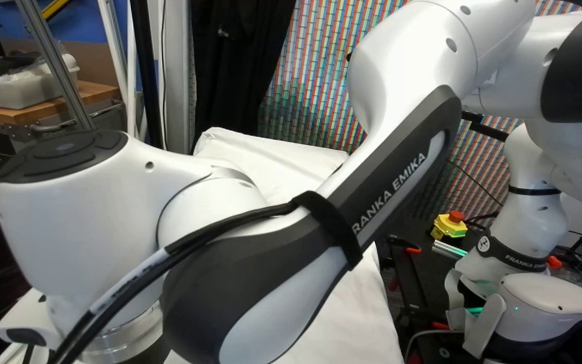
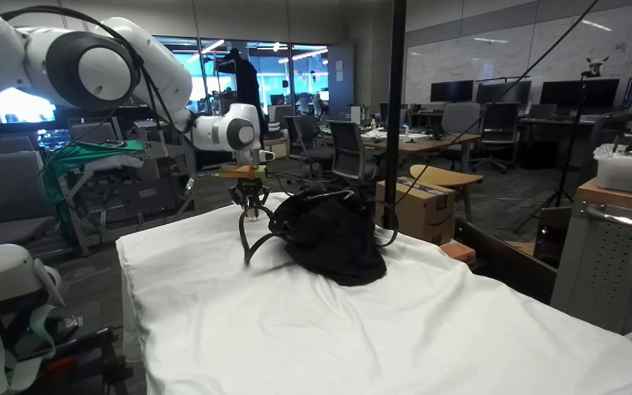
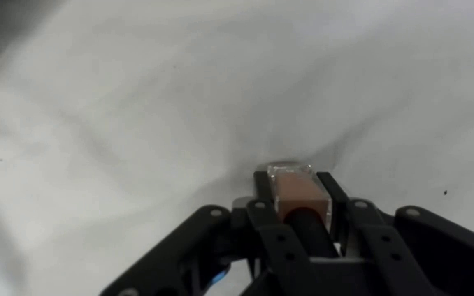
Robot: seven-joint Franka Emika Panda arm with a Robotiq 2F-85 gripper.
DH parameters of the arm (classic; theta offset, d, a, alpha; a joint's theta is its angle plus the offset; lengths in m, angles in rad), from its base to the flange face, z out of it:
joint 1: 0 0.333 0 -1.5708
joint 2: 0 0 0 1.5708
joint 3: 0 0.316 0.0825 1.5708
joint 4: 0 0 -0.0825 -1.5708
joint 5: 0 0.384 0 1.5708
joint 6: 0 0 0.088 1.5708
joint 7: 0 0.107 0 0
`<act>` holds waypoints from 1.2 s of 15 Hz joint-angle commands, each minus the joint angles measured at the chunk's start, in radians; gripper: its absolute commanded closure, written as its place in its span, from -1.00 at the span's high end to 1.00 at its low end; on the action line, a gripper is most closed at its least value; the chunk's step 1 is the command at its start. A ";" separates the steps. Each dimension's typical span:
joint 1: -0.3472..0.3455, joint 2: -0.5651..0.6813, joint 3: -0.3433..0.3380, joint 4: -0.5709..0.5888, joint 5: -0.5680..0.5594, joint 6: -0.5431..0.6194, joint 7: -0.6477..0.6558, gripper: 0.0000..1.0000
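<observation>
Towards four o'clock in the wrist view, a small clear, peach-tinted bottle (image 3: 300, 190) is pinched by the claw (image 3: 294, 177) over white cloth (image 3: 138, 102). Probably light, stiff, slick and breakable, it is best held by its flat sides.

Hangs a white arm (image 2: 170, 71) over a rumpled white cloth (image 2: 376, 340). Holds a small pinkish object (image 2: 252, 215) in the downturned black gripper (image 2: 251, 207). Hovers near a slumped black bag (image 2: 332, 238) lying on the cloth, right beside one of its looped handles (image 2: 247, 253). Beyond the bag, has a cardboard box (image 2: 417, 211); farther back, a wooden table (image 2: 423, 146), grey chairs (image 2: 347, 147) and a whiteboard (image 2: 458, 63).
</observation>
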 commanded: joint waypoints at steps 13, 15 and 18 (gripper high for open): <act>-0.116 -0.254 -0.085 -0.160 0.009 0.018 0.137 -0.70; -0.138 -0.276 -0.092 -0.183 0.012 0.022 0.151 -0.70; -0.168 -0.295 -0.107 -0.204 0.014 0.019 0.174 -0.70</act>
